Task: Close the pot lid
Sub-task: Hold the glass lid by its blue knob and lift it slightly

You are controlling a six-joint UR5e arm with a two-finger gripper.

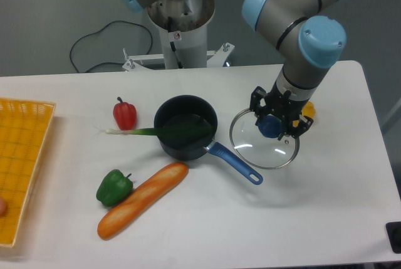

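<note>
Gripper [274, 125] is positioned right of centre, fingers set around the lid [264, 145] knob; firm grasp cannot be confirmed. Pot [185, 127] is seen at centre, uncovered, lid just right of it.

Open white tabletop [326, 206] right of and in front of the round clear glass lid with blue knob [254, 150]: free passage there. Between lid and small dark navy saucepan [185, 126], only a narrow gap, crossed low by the bright blue pot handle [235, 163]. Across the pot's mouth, a long green leek [156, 131], overhanging the left rim. Left of the pot, a red bell pepper [124, 114]; in front, a baguette [143, 199] and a green bell pepper [114, 187]. Close behind the lid, a small yellow object [307, 111].
</note>
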